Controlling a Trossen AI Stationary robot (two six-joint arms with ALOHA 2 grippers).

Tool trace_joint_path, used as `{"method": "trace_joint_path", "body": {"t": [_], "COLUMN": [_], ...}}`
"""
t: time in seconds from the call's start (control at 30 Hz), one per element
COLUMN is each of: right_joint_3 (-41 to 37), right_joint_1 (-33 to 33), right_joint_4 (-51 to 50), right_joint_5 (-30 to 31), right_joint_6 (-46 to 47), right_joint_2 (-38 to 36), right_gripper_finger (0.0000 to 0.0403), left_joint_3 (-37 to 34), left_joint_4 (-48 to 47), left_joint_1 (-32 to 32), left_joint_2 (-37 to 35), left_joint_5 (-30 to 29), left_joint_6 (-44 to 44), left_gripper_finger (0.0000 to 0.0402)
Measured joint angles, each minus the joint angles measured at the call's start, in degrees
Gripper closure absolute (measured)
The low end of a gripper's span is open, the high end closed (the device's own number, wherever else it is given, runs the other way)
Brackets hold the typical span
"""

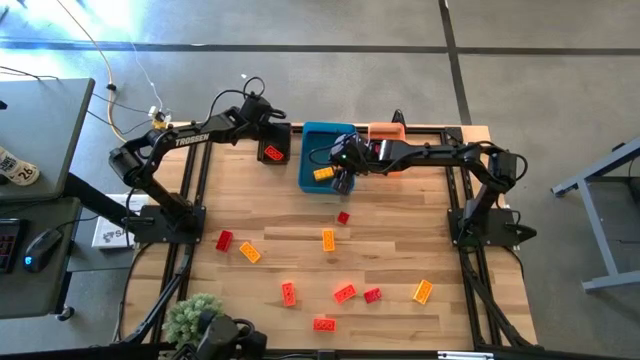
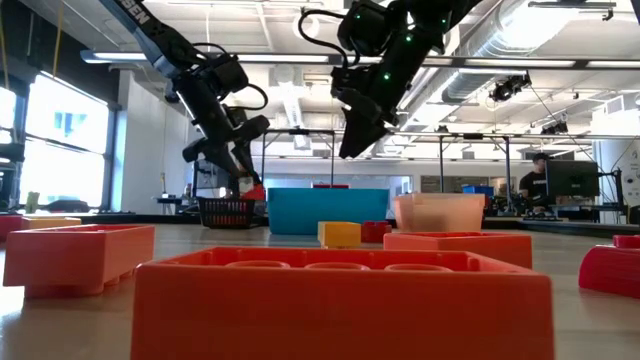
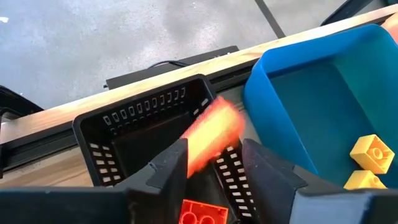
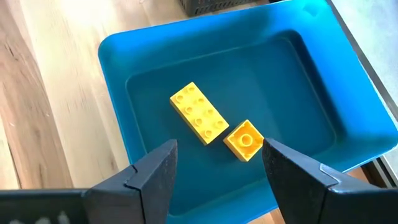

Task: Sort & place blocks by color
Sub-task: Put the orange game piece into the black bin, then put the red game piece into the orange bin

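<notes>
High view shows the sorting partly done: about ten blocks (image 1: 328, 240) lie scattered across the lower half of the table (image 1: 400, 250). At upper centre, the left gripper (image 3: 214, 163), jaws parted, lets a blurred red block (image 3: 211, 134) drop into the black bin (image 1: 274, 146), which holds another. The right gripper (image 4: 217, 163) hangs open and empty over the blue bin (image 4: 311, 81), holding two yellow bricks (image 4: 199, 113).
</notes>
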Motion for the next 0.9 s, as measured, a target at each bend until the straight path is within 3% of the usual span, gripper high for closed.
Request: {"method": "trace_joint_path", "body": {"t": [0.17,0.33,0.7,0.9], "right_joint_3": [0.0,0.0,0.0,0.0], "right_joint_1": [0.1,0.7,2.9,6.6], "right_joint_4": [-1.7,-4.2,-10.8,-13.1], "right_joint_5": [0.0,-1.8,-13.3,-16.4], "right_joint_6": [0.0,4.2,16.2,22.5], "right_joint_2": [0.0,0.0,0.0,0.0], "right_gripper_finger": [0.0178,0.0178,0.0178,0.0178], "left_joint_3": [0.0,0.0,0.0,0.0], "left_joint_4": [0.0,0.0,-1.2,-3.1], "left_joint_1": [0.0,0.0,-1.1,-4.7], "left_joint_2": [0.0,-0.9,-9.9,-15.2], "left_joint_5": [0.2,5.5,14.1,14.8], "left_joint_6": [0.0,0.1,1.0,1.3], "left_gripper_finger": [0.0244,0.0243,0.0243,0.0243]}}
